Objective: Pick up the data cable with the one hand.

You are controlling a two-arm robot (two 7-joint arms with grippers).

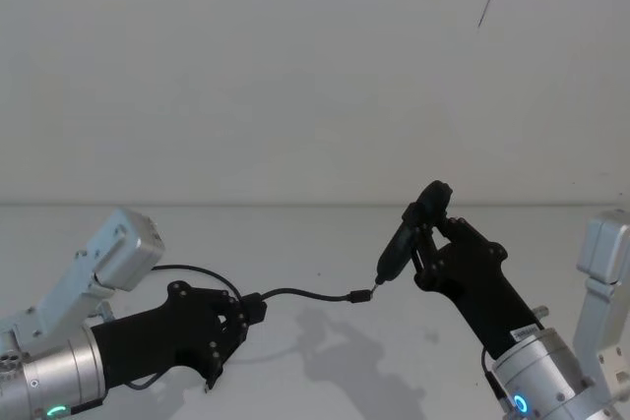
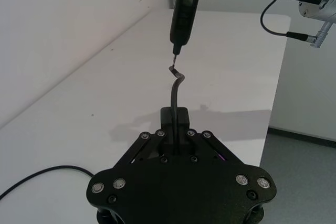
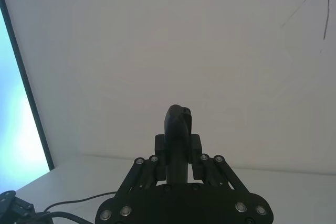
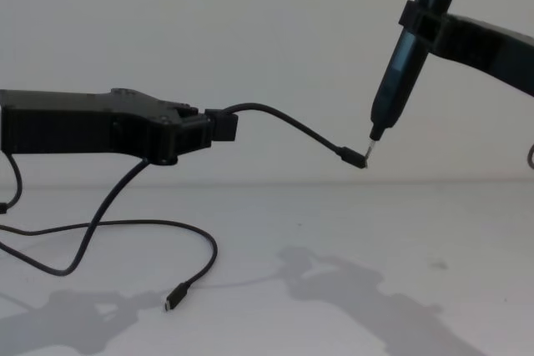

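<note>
The left end effector (image 1: 246, 312) is closed on the cable (image 4: 284, 127) a little way back from one plug, holding it lifted above the table (image 4: 350, 231). From the grip the short free end runs forward and toward the robot's right, arching then drooping, so its long axis lies roughly across the body. Its plug (image 4: 355, 157) hangs in the air touching or just short of the metal tip of the pen tool (image 4: 400, 64), which the right end effector (image 1: 428, 233) clamps shut, tip angled down toward the left arm. Behind the left grip the rest of the cable falls to the table and loops there, its other plug (image 4: 173, 300) lying flat. The pick-up looks done by the left arm; any further move turns on that plug-to-tip line
</note>
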